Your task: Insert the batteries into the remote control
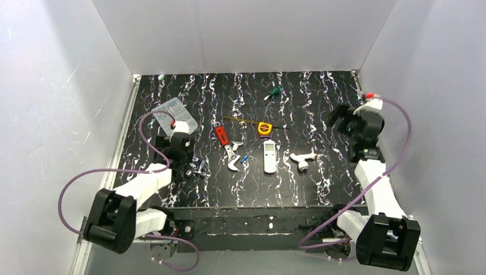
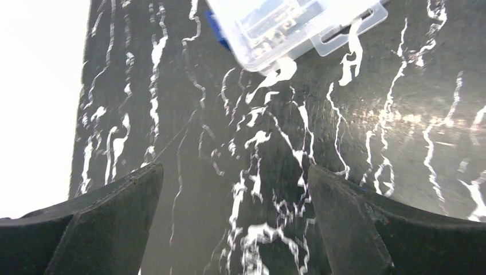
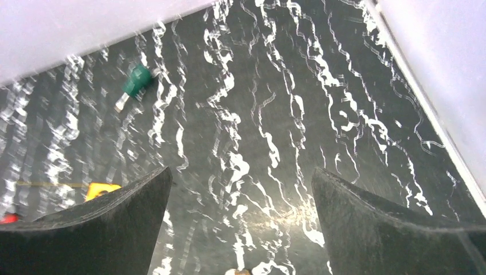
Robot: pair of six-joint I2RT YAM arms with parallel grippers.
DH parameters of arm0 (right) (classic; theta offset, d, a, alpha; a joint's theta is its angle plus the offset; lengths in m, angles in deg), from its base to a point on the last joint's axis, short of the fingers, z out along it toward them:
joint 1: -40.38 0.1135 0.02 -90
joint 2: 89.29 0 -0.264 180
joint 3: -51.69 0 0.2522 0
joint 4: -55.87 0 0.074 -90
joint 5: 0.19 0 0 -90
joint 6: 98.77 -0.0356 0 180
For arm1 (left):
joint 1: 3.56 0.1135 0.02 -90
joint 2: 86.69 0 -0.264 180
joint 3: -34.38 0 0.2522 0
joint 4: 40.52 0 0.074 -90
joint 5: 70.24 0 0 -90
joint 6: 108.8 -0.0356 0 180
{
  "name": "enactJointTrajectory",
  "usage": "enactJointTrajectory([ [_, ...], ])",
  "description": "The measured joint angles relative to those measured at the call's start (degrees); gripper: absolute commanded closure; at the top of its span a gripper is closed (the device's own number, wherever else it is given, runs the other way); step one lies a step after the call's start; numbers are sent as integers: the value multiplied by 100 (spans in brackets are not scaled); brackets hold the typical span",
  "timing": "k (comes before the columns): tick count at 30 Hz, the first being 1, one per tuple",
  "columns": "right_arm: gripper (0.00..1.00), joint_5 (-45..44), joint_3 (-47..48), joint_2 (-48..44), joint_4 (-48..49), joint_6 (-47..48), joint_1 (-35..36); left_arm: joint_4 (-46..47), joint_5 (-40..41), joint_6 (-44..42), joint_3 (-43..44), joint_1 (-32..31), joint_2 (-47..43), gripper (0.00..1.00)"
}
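Observation:
The white remote control [image 1: 269,156] lies face up near the middle of the black marbled table [image 1: 321,183]. One small blue battery [image 1: 245,158] lies just left of it, beside the wrench. My left gripper [image 1: 179,139] is open and empty at the left, over bare table; in the left wrist view [image 2: 235,172] nothing lies between the jaws. My right gripper [image 1: 343,119] is open and empty at the far right; the right wrist view [image 3: 240,172] shows only table between the jaws.
A clear plastic box [image 1: 175,115] [image 2: 286,26] lies by my left gripper. A red-handled wrench [image 1: 227,146], a cluster of silvery metal bits [image 1: 198,167], a yellow tape measure [image 1: 264,128], a green screwdriver [image 1: 274,92] [image 3: 134,83] and a white pipe fitting [image 1: 302,160] lie around. White walls enclose the table.

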Motion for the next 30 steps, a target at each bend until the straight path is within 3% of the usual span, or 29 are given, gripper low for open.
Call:
enactJointTrajectory([
  [5, 0, -144, 1309, -76, -1187, -566, 0, -1921, 118, 662, 1128, -136, -774, 1],
  [8, 0, -17, 1329, -136, -1532, -739, 0, -2752, 66, 833, 1681, -133, -1093, 0],
  [9, 5, 109, 1279, -129, -1626, -776, 0, -2977, 50, 879, 1753, -133, -1174, 0],
  [15, 8, 643, 1250, 271, -2275, -1043, 210, -3814, -446, 1062, 1744, -133, -1513, 1],
  [25, 11, -483, 1416, 535, -2922, -1307, 2767, -3740, -2433, 1196, 1390, -133, -2210, 0],
  [30, 13, -964, 1416, 955, -3147, -1698, 3679, -3620, -3169, 1320, 1239, -133, -2260, 1],
])
